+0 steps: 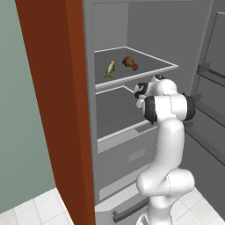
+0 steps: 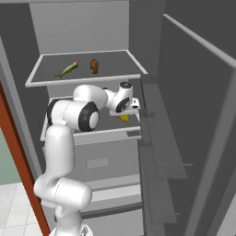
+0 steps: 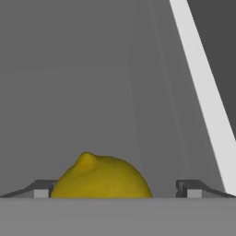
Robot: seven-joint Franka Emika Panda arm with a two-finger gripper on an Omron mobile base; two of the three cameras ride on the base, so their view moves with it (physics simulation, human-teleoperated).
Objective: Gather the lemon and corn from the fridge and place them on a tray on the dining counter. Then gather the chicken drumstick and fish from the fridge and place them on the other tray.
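The gripper (image 3: pixel 113 189) reached into the fridge (image 2: pixel 152 41) over the middle shelf (image 2: pixel 87 134), its fingers (image 3: pixel 42 189) spread wide on either side of the lemon (image 3: pixel 101 179), apparently lined up to close on it, nothing yet held.

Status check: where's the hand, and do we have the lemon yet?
Hand open, fingers either side of lemon, not clamped. Hand inside fridge at middle shelf. Fish and drumstick on upper shelf. Nothing blocking.

Smooth matt yellow lemon (image 3: pixel 101 177), matt grey fridge shelf (image 1: pixel 151 66), glossy white arm (image 1: pixel 169 145), flat red-brown panel (image 1: pixel 57 101)
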